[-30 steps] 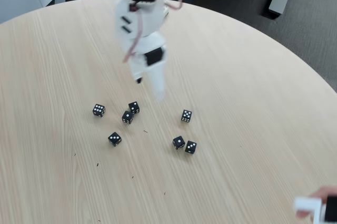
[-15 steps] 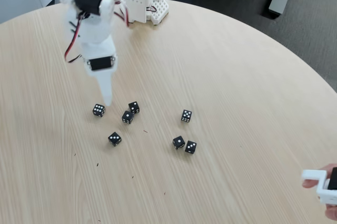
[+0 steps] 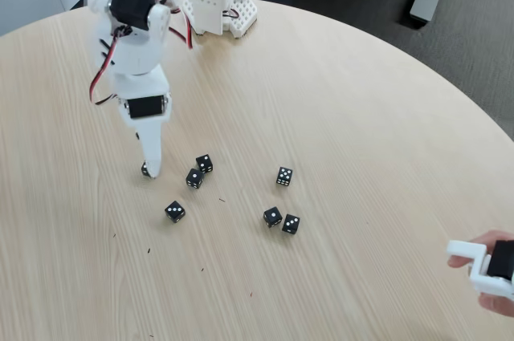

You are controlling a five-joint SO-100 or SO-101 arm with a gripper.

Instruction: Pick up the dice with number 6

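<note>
Because the six die (image 3: 145, 168) lies at the nine o'clock edge of the scatter on the table (image 3: 361, 116), the gripper (image 3: 151, 168) stands tip-down right over it, covering all but a dark sliver; whether the fingers are parted or clamped on it I cannot tell. Other dice sit toward three o'clock: the nearest (image 3: 194, 178), another (image 3: 204, 164), one lower (image 3: 175, 212). A hand (image 3: 494, 269) holds a white controller at five o'clock.

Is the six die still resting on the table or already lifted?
Cannot tell. The gripper covers nearly all of the dice with number 6 at the table surface; only a dark edge shows.
</note>
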